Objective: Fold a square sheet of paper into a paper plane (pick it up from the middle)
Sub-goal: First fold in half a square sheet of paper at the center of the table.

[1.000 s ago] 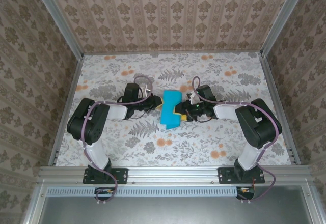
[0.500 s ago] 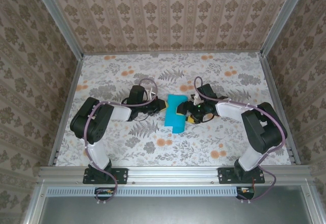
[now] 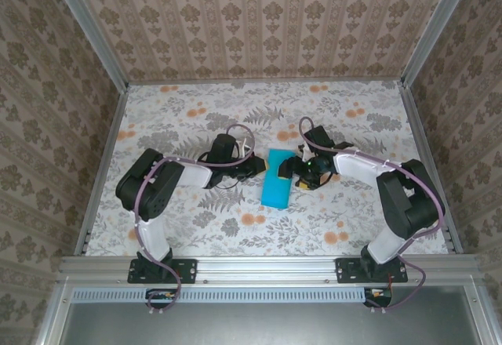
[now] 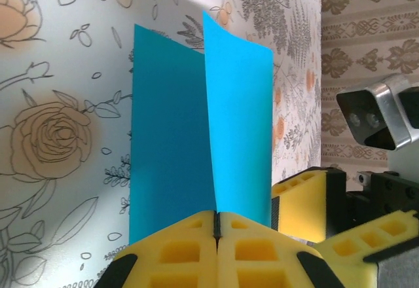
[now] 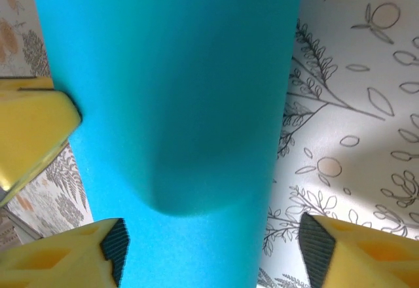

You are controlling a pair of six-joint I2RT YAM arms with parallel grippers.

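Item: paper plane [image 3: 276, 180], teal-blue sheet, at this stage an oblong folded strip lying near the middle of the table [image 3: 188, 118], its long axis running from the far side toward the near side with a slight slant, between the two grippers. In the left wrist view the paper plane [image 4: 170, 137] shows two layers: one panel flat on the floral surface, the other [image 4: 239, 124] rising along a crease and standing nearly upright with a gentle curl. Left gripper [image 3: 256, 166]: low over the table at the sheet's left edge; in its own camera the left gripper [image 4: 217, 219] has its yellow fingers [image 4: 183, 252] pressed together, pinching the near end of the raised panel at the seam between them. Right gripper [image 3: 296, 171]: at the sheet's right edge, facing the left one. From its wrist camera the right gripper [image 5: 209, 252] has its yellow fingers [image 5: 59, 258] spread wide, the blue paper [image 5: 177, 105] running between them and not clamped; whether either pad touches the sheet cannot be told. Its fingers [image 4: 304, 193] also appear at the right of the left wrist view, just beside the upright panel. A yellow finger of the left gripper [image 5: 33, 124] sits against the paper's left edge in the right wrist view. Setting: floral table covering, patterned wallpaper walls [image 3: 259, 23], aluminium rail [image 3: 267, 265] along the near edge carrying both arm bases.
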